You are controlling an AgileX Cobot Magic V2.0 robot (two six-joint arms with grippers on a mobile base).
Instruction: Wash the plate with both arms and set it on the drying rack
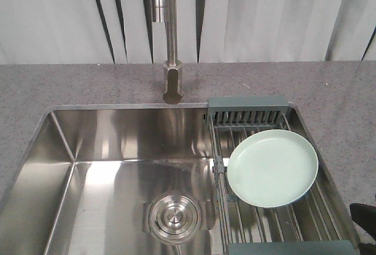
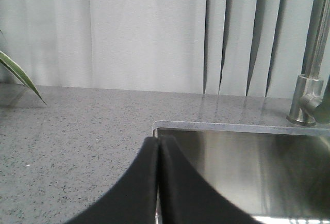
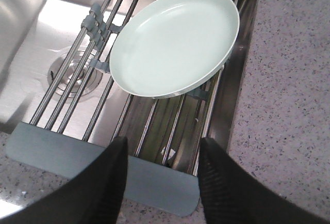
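The pale mint-green plate [image 1: 273,167] lies flat on the wire bars of the drying rack [image 1: 249,117], which spans the right end of the sink. In the right wrist view the plate [image 3: 174,40] sits ahead of my right gripper [image 3: 162,144], which is open and empty above the rack's near grey-green end [image 3: 62,152]. Only a black tip of the right arm [image 1: 363,215] shows in the front view. My left gripper [image 2: 158,142] is shut with nothing in it, hovering over the countertop left of the sink, far from the plate.
The steel sink [image 1: 106,167] has a round drain [image 1: 174,215] and a tall faucet [image 1: 171,61] behind it. Grey speckled countertop [image 1: 341,90] surrounds the sink. A green plant leaf [image 2: 18,74] pokes in at the left of the left wrist view.
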